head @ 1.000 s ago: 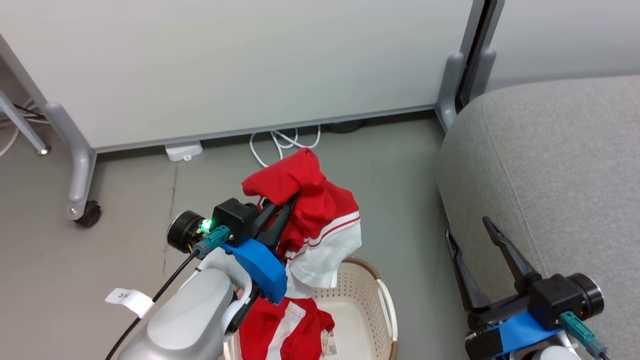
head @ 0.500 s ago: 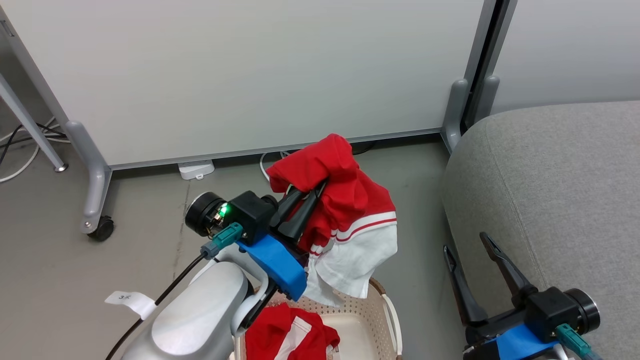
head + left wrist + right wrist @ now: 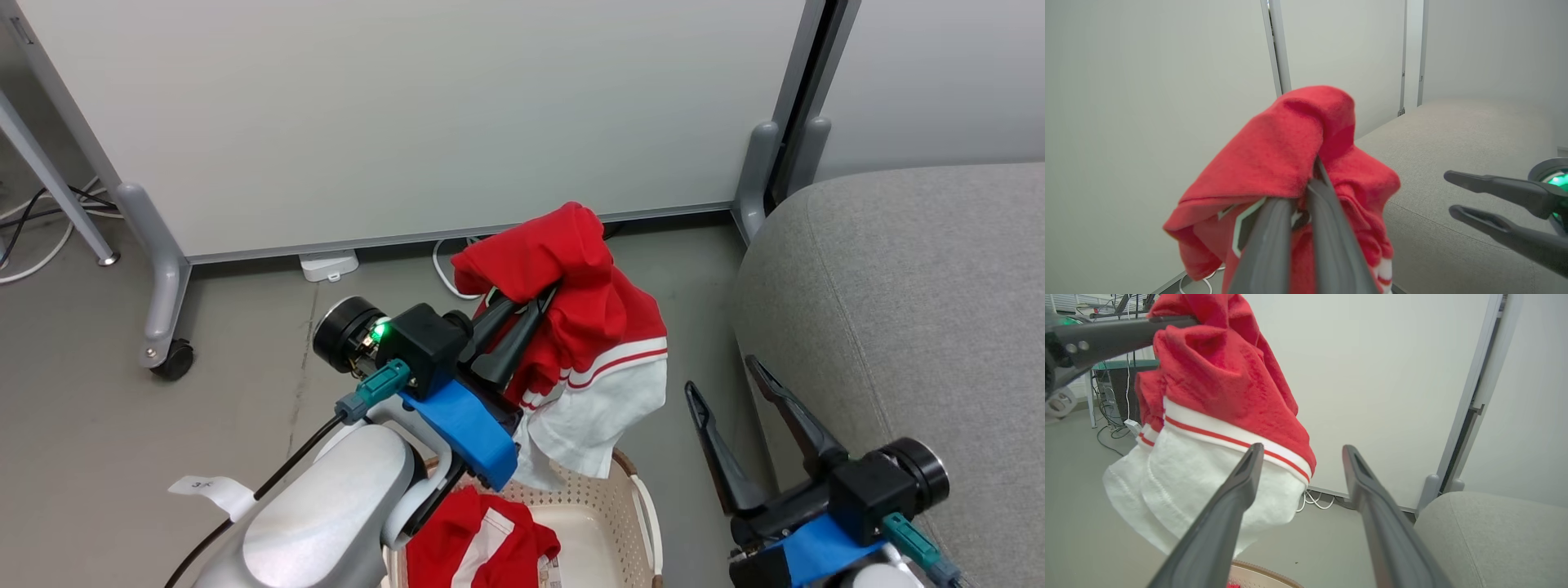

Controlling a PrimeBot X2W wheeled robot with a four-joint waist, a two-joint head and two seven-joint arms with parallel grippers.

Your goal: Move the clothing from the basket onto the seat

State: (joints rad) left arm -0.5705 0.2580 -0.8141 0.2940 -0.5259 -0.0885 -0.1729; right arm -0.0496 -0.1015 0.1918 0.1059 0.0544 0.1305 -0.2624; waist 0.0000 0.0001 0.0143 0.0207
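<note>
gripping a red+white fabric garment (image 3: 588, 327) w/ left end effector (image 3: 545, 296) above cream perforated plastic basket (image 3: 592, 496); right end effector (image 3: 722, 376) gaping wide.

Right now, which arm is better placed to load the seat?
Left. The left tool is shut on the raised red garment; the right tool is open, empty, beside the seat.

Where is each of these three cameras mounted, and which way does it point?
Head view: on the head, looking down at basket and sofa; left tool, right tool, pale left forearm show.
Left wrist view: on the left wrist, facing the sofa; own tool shut on the red garment.
Right wrist view: on the right wrist, facing the partition; own open tool.
All share the red garment.
</note>
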